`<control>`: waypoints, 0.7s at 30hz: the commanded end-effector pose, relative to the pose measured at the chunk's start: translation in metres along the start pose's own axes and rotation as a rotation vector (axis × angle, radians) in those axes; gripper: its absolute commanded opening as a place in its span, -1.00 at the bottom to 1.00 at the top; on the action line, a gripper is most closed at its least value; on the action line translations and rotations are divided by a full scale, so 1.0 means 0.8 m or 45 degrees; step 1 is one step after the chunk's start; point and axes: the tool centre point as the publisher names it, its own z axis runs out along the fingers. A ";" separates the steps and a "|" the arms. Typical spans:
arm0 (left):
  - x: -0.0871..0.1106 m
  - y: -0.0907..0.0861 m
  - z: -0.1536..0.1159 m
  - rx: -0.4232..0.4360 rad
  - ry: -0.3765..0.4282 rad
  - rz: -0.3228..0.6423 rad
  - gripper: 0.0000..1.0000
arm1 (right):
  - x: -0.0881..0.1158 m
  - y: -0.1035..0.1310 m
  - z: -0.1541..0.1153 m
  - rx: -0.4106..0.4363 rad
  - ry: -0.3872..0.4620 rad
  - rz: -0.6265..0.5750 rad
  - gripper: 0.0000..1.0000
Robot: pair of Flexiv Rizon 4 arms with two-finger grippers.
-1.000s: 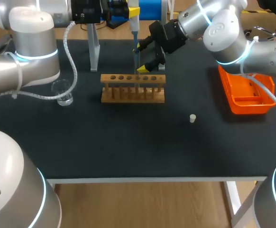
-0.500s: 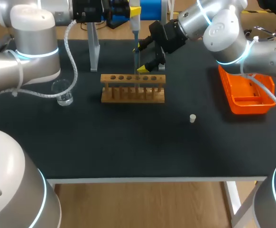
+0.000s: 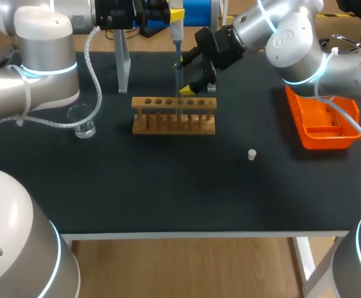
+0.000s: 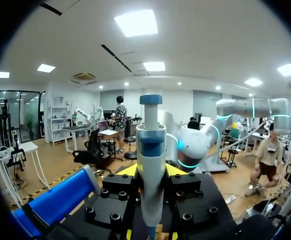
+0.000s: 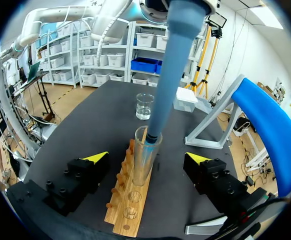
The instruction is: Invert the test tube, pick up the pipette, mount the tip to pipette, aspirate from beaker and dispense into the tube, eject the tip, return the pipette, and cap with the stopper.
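Wooden rack (image 3: 174, 117) stood mid-table in the head view, a test tube (image 3: 179, 93) upright in it. My right claw (image 3: 183, 76) sat around the tube, and my left claw (image 3: 168, 12) carried the pipette (image 3: 176, 37) straight above it. The beaker (image 3: 81, 121) stood off to the left, the stopper (image 3: 252, 154) lay alone in front, and the orange basket (image 3: 322, 121) was at the right.

From the left wrist, my left claw (image 4: 151, 175) was pinching the pipette (image 4: 150, 145) by its body.

From the right wrist, my right claw (image 5: 148, 157) was spread, with both fingers clear of the test tube (image 5: 144, 160). The pipette (image 5: 173, 65) dipped into the tube's mouth, and the beaker (image 5: 144, 106) stood beyond the rack (image 5: 128, 200).
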 end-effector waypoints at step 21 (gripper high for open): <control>0.000 -0.001 0.000 -0.004 0.001 -0.001 -1.00 | 0.016 0.010 -0.069 0.013 -0.036 0.041 1.00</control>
